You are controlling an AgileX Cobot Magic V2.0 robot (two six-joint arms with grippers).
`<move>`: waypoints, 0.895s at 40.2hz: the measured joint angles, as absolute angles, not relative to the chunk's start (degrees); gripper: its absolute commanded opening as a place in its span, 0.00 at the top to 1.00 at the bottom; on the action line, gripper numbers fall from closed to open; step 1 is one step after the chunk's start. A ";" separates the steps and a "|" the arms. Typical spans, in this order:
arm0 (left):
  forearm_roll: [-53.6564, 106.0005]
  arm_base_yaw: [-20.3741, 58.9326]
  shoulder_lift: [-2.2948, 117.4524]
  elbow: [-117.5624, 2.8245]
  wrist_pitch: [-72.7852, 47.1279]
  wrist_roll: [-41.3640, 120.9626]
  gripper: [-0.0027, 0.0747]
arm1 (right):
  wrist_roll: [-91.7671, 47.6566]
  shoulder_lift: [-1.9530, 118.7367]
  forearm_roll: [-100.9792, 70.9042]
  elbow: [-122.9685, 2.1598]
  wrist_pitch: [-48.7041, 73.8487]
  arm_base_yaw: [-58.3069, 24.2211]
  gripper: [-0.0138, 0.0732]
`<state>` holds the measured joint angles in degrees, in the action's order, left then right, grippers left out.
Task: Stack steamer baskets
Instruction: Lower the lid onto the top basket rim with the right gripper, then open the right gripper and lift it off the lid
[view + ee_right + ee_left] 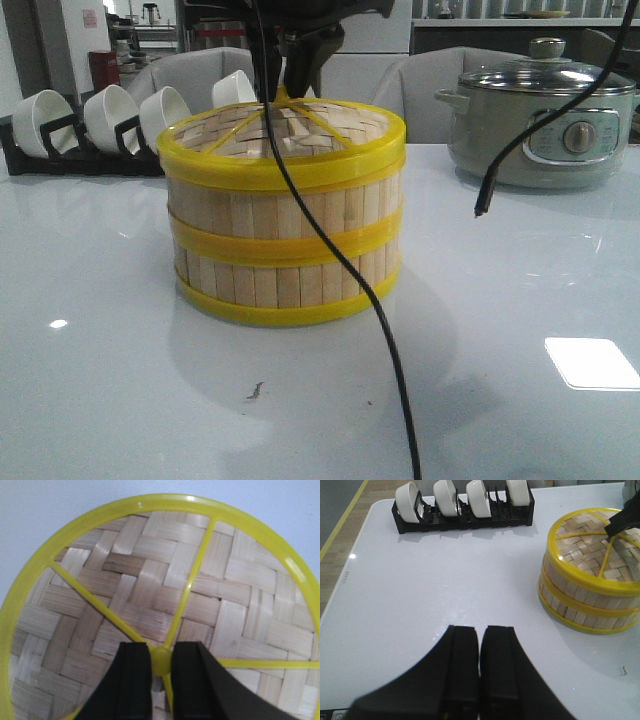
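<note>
The right pincer is clamped on the yellow hub of the woven lid, which lies directly beneath it on top of the two stacked steamer baskets. The baskets sit under that pincer on the white worktop (a black cable hangs across them). The left pincer looks closed and empty, with the baskets off to its side and a rack of white bowls beyond.

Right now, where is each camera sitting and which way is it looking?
Front view: low at the table edge, facing forward at the stacked steamer baskets; the right claw shows above them.
Left wrist view: on the left arm, looking over the table; the left claw is shut.
Right wrist view: straight above the lid, claw pinching its yellow hub.
All three views show the stack.
</note>
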<state>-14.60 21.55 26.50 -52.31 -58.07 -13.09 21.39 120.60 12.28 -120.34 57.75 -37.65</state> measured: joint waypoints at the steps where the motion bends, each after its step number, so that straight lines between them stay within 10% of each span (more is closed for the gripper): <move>1: -14.60 21.55 26.50 -52.31 -58.07 -13.09 0.86 | 21.39 120.60 12.28 -120.34 57.75 -37.65 0.75; 11: -14.60 21.55 26.50 -52.31 -58.07 -13.09 0.86 | 21.39 120.60 12.28 -120.34 57.75 -37.65 0.40; 36: -14.60 21.55 26.50 -52.31 -58.07 -13.09 0.86 | 21.39 107.82 15.00 -115.15 50.70 -32.98 0.40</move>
<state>-14.60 21.55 26.50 -52.31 -58.07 -13.09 21.39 107.82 15.00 -115.15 50.70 -32.98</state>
